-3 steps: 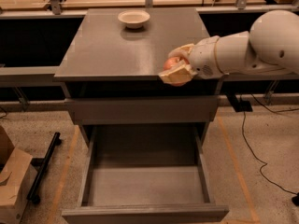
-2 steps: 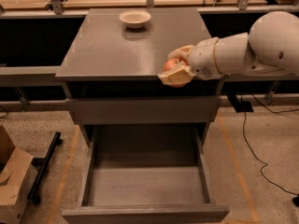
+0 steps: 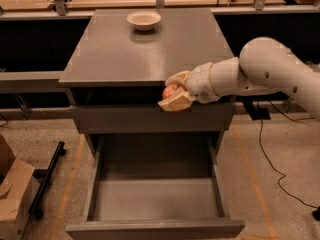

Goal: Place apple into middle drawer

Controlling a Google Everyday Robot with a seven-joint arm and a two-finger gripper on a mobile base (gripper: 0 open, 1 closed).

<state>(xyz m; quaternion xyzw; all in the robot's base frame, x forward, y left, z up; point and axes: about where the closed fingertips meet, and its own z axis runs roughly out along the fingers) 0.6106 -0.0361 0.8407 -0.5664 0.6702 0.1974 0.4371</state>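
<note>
My gripper [image 3: 174, 92] is shut on the apple [image 3: 170, 90], a small red fruit that shows between the cream fingers. It hangs just past the front edge of the cabinet top, in front of the closed top drawer [image 3: 150, 118]. The middle drawer [image 3: 155, 200] is pulled out wide below, its grey floor bare. The white arm reaches in from the right.
A cream-white bowl [image 3: 144, 20] sits at the back of the grey cabinet top [image 3: 125, 54]. A cardboard box [image 3: 12, 196] and a black bar [image 3: 47, 176] lie on the floor at the left. Cables run over the floor at the right.
My gripper has moved down and forward with the apple, from over the cabinet top's front edge to in front of the top drawer.
</note>
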